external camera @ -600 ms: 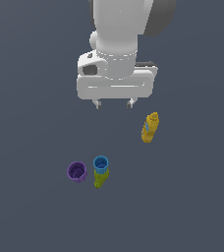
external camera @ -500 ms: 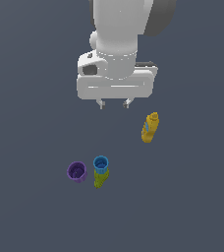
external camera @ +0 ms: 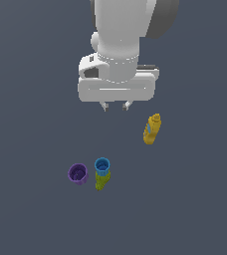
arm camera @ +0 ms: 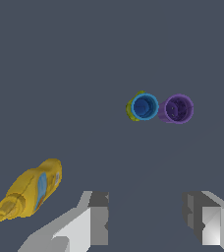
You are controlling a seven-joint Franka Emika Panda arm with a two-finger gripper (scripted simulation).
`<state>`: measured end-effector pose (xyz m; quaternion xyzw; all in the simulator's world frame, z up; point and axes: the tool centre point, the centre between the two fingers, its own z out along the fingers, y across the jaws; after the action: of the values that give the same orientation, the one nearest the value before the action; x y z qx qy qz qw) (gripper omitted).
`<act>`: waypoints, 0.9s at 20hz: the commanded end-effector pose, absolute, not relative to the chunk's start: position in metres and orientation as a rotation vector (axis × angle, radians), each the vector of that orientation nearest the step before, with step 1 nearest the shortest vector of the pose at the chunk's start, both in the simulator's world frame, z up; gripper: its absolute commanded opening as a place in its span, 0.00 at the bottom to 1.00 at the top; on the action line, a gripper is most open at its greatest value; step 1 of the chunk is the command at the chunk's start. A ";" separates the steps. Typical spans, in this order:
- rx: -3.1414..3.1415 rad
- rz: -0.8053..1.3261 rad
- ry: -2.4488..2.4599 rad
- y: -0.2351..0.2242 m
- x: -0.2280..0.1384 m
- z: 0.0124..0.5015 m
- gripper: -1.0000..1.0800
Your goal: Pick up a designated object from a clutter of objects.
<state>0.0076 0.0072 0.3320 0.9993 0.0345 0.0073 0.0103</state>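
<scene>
Gripper wide, empty, well apart from purple cup; blue cup just beside

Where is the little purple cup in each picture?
Exterior view: the purple cup sits low down, toward the exterior view's left, well below the pincer.
Wrist view: the purple cup shows its round hollow from above, far from the open pincer.
Shared landmark: the blue cup stands right beside it in both views, with an olive-green piece against the blue cup.
</scene>
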 end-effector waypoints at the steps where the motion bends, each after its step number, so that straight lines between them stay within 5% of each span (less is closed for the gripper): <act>1: 3.119 0.018 0.116 0.006 0.010 0.330 0.62; 18: 3.136 -0.073 0.396 -0.044 0.073 0.277 0.62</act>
<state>0.0650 -0.0360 0.2861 0.9933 0.1134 -0.0195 -0.0067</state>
